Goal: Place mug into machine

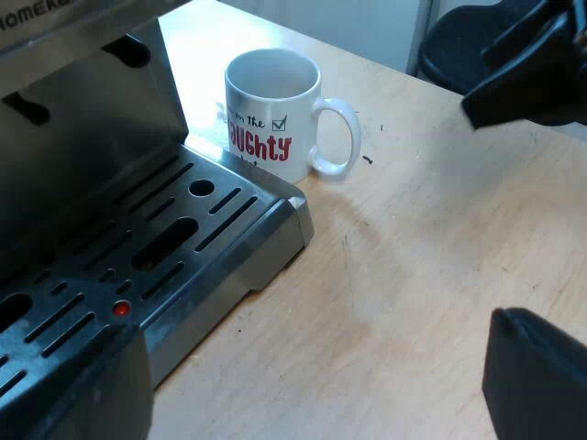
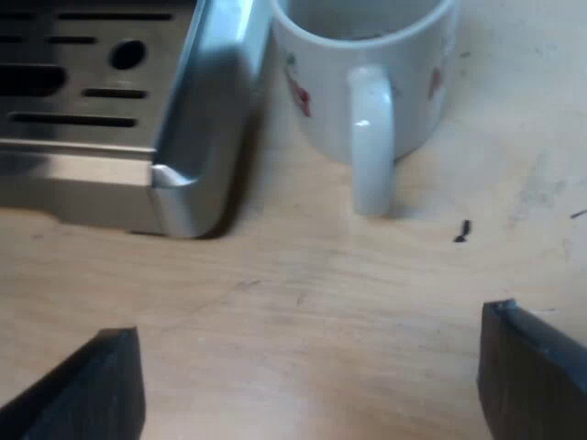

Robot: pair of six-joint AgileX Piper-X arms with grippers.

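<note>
A white mug (image 1: 273, 112) with red and black lettering stands upright on the wooden table, close beside the corner of the espresso machine's metal drip tray (image 1: 229, 229). Its handle (image 1: 337, 136) points away from the machine. My left gripper (image 1: 312, 394) is open, low over the table near the tray's edge, a good way short of the mug. In the right wrist view the mug (image 2: 367, 73) is just ahead, its handle (image 2: 371, 151) facing my right gripper (image 2: 312, 390), which is open with only bare table between its fingers. That right gripper (image 1: 530, 69) hovers beyond the handle side of the mug.
The slotted drip tray (image 2: 101, 92) has a red float button (image 1: 121, 309) and a steel back wall (image 1: 83, 119) above it. Bare wooden table (image 1: 413, 275) spreads out from the mug's handle side. A dark seat-like object (image 1: 454, 46) lies past the table edge.
</note>
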